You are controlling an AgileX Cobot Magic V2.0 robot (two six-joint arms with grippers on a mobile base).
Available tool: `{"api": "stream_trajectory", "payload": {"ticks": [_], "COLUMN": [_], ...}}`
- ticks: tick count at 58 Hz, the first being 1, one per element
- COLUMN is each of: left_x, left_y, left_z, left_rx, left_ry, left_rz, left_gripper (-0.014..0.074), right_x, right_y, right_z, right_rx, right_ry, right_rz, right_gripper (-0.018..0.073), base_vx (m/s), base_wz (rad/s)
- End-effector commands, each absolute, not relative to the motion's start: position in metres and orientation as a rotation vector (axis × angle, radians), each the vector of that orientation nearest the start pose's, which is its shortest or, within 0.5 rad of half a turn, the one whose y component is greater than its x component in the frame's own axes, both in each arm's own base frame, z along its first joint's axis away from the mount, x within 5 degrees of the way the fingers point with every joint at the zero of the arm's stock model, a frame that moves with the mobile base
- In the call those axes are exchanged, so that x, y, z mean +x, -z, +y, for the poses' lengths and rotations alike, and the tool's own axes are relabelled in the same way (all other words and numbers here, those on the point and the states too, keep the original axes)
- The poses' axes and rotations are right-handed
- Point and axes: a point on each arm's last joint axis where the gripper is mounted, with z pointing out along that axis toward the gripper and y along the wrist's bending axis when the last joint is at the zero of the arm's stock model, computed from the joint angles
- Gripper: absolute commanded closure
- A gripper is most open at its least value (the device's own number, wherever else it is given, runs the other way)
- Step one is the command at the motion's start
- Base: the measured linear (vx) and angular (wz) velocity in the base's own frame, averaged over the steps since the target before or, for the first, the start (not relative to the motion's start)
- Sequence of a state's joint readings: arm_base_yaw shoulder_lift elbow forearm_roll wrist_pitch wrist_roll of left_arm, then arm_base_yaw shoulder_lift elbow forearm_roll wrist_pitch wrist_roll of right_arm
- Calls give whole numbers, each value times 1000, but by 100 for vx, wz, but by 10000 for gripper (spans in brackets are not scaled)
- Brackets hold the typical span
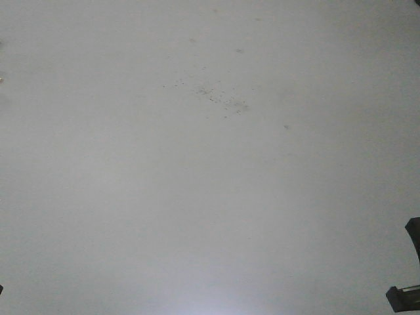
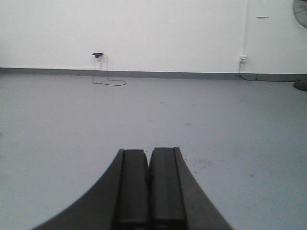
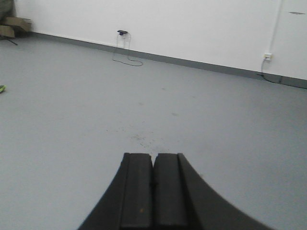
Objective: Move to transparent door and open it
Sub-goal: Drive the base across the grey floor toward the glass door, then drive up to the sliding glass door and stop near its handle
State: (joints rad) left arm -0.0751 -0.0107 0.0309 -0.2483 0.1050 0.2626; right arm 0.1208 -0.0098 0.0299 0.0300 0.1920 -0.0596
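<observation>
The transparent door is out of view in every frame. My left gripper point(image 2: 148, 152) is shut and empty, its two dark fingers pressed together above the grey floor point(image 2: 67, 120). My right gripper point(image 3: 153, 156) is also shut and empty over the same floor point(image 3: 72, 120). The front view shows only bare grey floor point(image 1: 197, 197) with a patch of dark specks point(image 1: 220, 98); a dark piece of the robot point(image 1: 410, 262) shows at its right edge.
A white wall point(image 2: 168, 33) with a grey skirting strip stands ahead. A small black device with a trailing cable point(image 2: 98, 55) hangs on it, and a socket with a conduit point(image 2: 242, 58) is further right. A fan point(image 2: 301, 12) shows at the far right. Clutter point(image 3: 12, 24) sits at the far left.
</observation>
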Motion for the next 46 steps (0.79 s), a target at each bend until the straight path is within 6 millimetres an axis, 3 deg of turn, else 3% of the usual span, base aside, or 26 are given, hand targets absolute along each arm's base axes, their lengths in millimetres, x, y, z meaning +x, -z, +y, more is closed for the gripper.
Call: {"api": "stream_trajectory", "payload": {"ticks": [1, 46], "left_x": [56, 56], "left_y": [-199, -199], "left_z": [-5, -5], "left_rx": [57, 57], "left_ry": [73, 73], "left_rz": [1522, 1522], "left_gripper": [603, 603], "right_x": [55, 55], "right_y": [-193, -193], "right_z": [7, 7], "right_rx": [-119, -119], "right_ry": [-70, -70], "right_rz": [1600, 1600], "right_gripper": [564, 564], "base_vx": [52, 53], "base_wz": [49, 52]}}
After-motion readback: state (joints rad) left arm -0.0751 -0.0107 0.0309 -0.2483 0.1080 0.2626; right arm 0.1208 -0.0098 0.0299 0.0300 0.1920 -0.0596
